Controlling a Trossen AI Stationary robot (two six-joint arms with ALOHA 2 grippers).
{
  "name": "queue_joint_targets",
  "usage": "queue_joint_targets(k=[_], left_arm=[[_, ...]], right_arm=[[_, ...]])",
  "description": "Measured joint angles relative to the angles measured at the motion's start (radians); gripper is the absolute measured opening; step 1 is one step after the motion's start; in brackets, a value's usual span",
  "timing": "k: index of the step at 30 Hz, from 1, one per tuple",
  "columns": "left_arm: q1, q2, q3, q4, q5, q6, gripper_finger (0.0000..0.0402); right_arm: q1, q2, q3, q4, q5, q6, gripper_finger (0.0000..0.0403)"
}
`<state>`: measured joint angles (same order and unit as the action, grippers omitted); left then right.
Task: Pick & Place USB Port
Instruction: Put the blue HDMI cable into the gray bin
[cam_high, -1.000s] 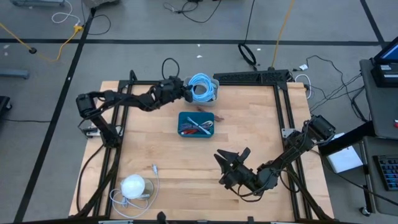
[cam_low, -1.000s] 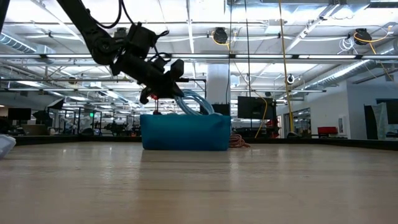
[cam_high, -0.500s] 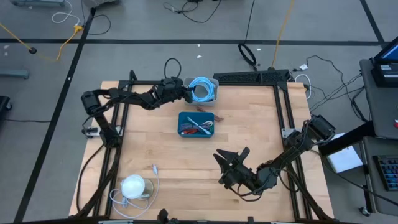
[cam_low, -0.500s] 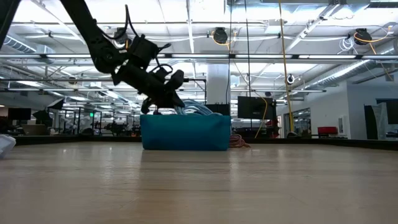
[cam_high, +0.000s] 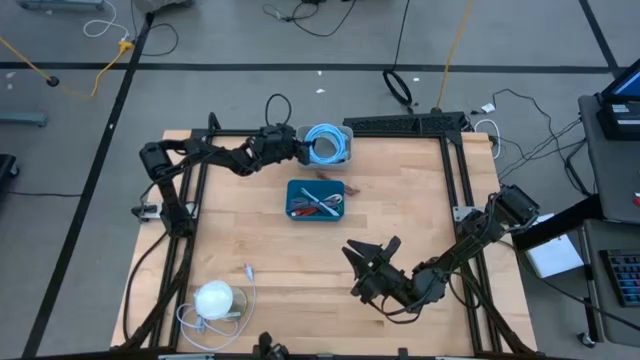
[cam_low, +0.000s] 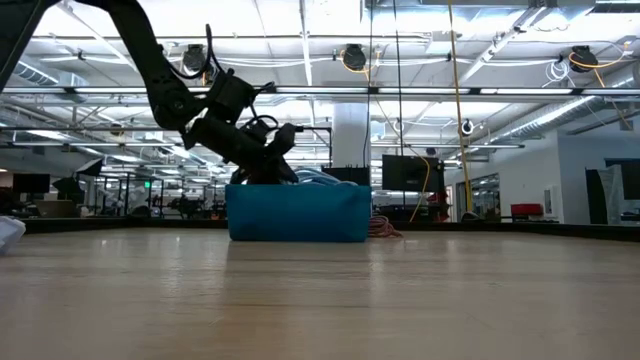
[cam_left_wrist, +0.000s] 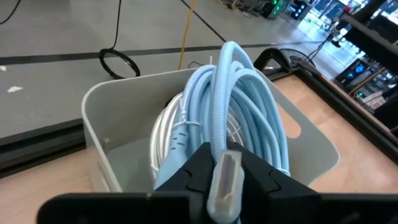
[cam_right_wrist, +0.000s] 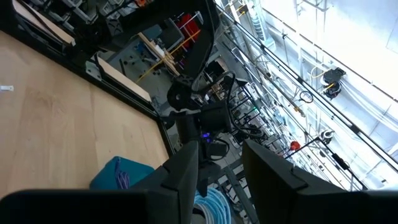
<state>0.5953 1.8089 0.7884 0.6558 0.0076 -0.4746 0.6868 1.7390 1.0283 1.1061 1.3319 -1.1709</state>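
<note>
A coil of light blue USB cable (cam_high: 326, 142) sits in a grey bin (cam_high: 346, 131) at the table's far edge. In the left wrist view the coil (cam_left_wrist: 245, 102) stands on edge inside the bin (cam_left_wrist: 99, 118). My left gripper (cam_high: 300, 150) is at the bin's left rim, shut on the cable's plug. In the low view the coil (cam_low: 322, 178) shows just above the teal bin (cam_low: 297, 212). My right gripper (cam_high: 368, 252) is open over the table's near right part, far from both bins. My left gripper (cam_left_wrist: 227, 183) pinches the cable's silver plug end (cam_left_wrist: 228, 163) between its two fingers, which lie along the plug. It comes slanting down from the table's left. The coil beyond the plug rests inside the grey bin.
A teal bin (cam_high: 291, 190) holding several mixed cables sits mid-table, just nearer than the grey bin. A white round object (cam_high: 214, 298) with a white cord (cam_high: 247, 272) lies at the near left corner. Bare wood lies between the teal bin and my right gripper (cam_right_wrist: 227, 168).
My left gripper has gone down toward the grey bin while staying shut on the plug. The coil, which hung above the bin a second ago, has sunk into it and shows lower behind the teal bin in the low view.
</note>
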Motion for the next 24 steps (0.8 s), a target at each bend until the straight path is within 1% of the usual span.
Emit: queue_joint_targets(k=[5, 10, 13, 17, 21, 24], left_arm=[[-0.012, -0.002, -0.001, -0.001, -0.003, 0.031, 0.0068], [-0.035, -0.002, -0.001, -0.001, -0.057, 0.062, 0.0102], [-0.041, -0.002, -0.002, -0.003, -0.064, 0.073, 0.0139], [-0.041, -0.026, -0.003, -0.011, -0.073, 0.079, 0.0202], [-0.041, -0.092, -0.003, -0.027, -0.081, 0.091, 0.0258], [-0.042, -0.159, -0.003, -0.078, -0.087, 0.108, 0.0285]], right_arm=[[0.000, 0.000, 0.000, 0.000, 0.001, 0.000, 0.0118], [0.000, 0.000, 0.000, 0.000, 0.001, 0.007, 0.0118], [0.000, 0.000, 0.000, 0.000, 0.001, 0.008, 0.0118], [0.000, 0.000, 0.000, 0.000, 0.001, 0.008, 0.0118], [0.000, 0.000, 0.000, 0.000, 0.002, 0.010, 0.0118], [-0.003, 0.000, 0.000, 0.000, 0.002, 0.034, 0.0118]])
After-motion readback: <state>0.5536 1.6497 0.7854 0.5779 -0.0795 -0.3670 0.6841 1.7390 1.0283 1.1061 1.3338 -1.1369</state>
